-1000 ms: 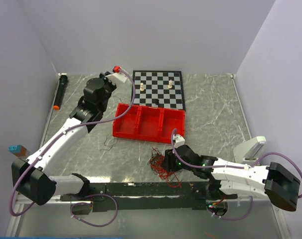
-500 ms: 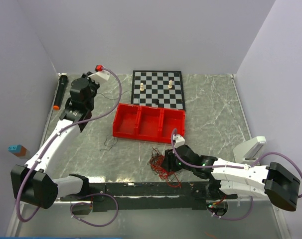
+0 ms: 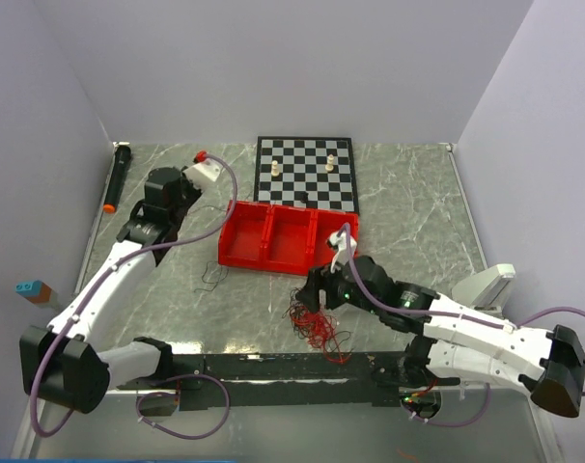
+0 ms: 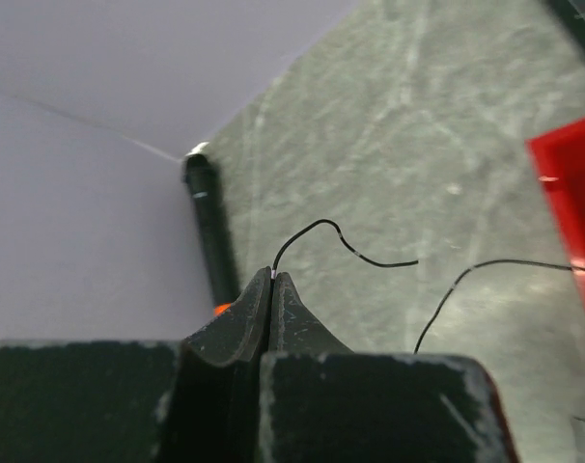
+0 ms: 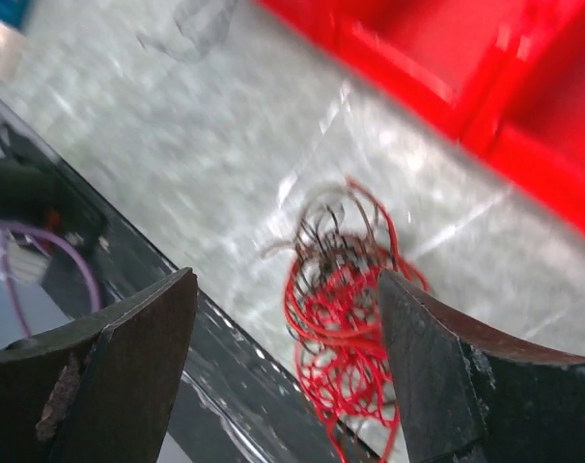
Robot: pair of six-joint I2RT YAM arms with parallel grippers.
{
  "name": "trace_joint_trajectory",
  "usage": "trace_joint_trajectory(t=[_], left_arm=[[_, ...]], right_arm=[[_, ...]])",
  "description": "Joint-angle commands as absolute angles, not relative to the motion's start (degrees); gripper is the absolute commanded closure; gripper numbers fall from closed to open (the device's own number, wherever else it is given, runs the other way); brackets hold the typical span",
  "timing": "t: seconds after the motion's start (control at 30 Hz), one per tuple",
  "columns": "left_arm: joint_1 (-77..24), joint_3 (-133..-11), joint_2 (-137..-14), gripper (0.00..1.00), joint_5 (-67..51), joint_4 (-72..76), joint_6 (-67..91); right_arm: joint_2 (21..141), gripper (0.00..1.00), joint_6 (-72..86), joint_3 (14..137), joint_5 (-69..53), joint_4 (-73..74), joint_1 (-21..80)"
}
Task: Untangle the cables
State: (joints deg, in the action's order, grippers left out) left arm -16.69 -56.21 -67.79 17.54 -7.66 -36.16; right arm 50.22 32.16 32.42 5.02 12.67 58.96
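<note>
marbled tabletop [image 3: 418, 222] is holding the cables [image 3: 317, 323] near its front edge, just beside the red tray [image 3: 288, 236]. most are sitting knotted. left gripper [image 4: 271, 289] is pinching one dark wire [image 4: 317, 223] with jaws together, right gripper [image 5: 283, 289] is hovering above the bundle, jaws wide apart.

Bare table [image 3: 418, 222] gives room right of the red tray [image 3: 288, 236] and left of it, save a thin black wire [image 4: 319, 222] there and a marker [image 3: 116, 178] by the wall [image 3: 61, 145], while chessboard [image 3: 307, 174] and wire bundle [image 3: 317, 323] crowd the middle.
</note>
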Motion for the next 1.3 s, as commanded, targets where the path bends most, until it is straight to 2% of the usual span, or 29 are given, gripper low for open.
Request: trace_joint_trajectory(t=[0.0,0.13,0.3,0.6,0.8,0.93,1.27], left_arm=[[-17.4,-53.8,-62.8,0.99,8.4,-13.6,-26.2],[-18.6,-52.7,-63.9,0.99,6.2,-14.5,-20.4],[-19.0,-55.8,-68.3,0.99,9.0,-13.5,-17.8],[-19.0,-56.6,-69.1,0.99,13.6,-10.7,-20.7],[-19.0,-54.8,-68.6,0.99,14.7,-9.8,-20.4],[-19.0,-55.3,-69.2,0.99,14.2,-11.3,-17.8],[-21.0,-57.2,-71.3,0.99,12.0,-10.9,-14.7]], right_arm=[[51.8,0.18,28.8,38.7,5.8,14.8,54.9],[57.3,0.2,29.2,41.4,3.4,12.1,50.2],[68.2,0.21,29.7,44.8,0.4,2.6,44.9],[92.0,0.22,27.6,62.4,-2.3,-3.8,39.6],[98.5,0.22,32.4,67.5,-9.3,-8.7,36.2],[99.4,0.22,36.6,64.8,-15.3,-16.4,35.2],[100.6,0.28,38.8,65.0,-17.1,-19.3,35.3]])
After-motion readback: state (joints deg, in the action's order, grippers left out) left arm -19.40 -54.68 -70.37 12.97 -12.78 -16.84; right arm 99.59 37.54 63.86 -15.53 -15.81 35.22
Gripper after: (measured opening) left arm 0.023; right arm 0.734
